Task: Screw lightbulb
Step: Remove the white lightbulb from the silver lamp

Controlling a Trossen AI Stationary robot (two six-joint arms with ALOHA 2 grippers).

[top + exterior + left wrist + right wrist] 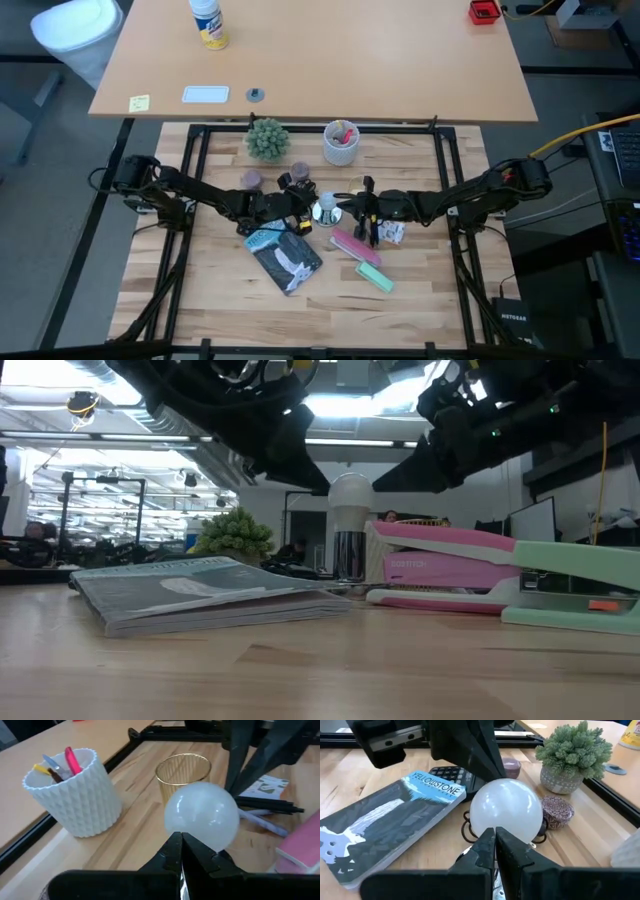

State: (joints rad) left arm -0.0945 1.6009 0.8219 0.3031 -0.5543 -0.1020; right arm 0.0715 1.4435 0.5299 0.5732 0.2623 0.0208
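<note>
The lightbulb [327, 208], round and glossy white, stands upright on its silvery neck [348, 555] on the wooden table, between my two grippers. My left gripper [181, 842] is shut, and its tips point at the bulb's round side [202, 815] from the table's left. My right gripper [495, 837] is shut too and points at the bulb [506, 810] from the right. In the low view both sets of dark tips come slanting down to the globe's upper sides [350, 495]. Dark wire loops [467, 832] lie by the bulb's foot. My left gripper has its shut fingertips right at the globe's left side [331, 495], slanting down from the table's left; I cannot tell whether they touch it. My right gripper has its shut fingertips right at the globe's right side [370, 495], slanting down from the right; whether they touch cannot be told.
A Yellowstone book [285, 257] lies near the bulb, with a pink stapler [352, 245] and a green stapler [375, 277] to the right. Behind stand a white cup of pens [341, 143], a small plant [267, 138], an amber glass [182, 770] and a calculator [450, 772].
</note>
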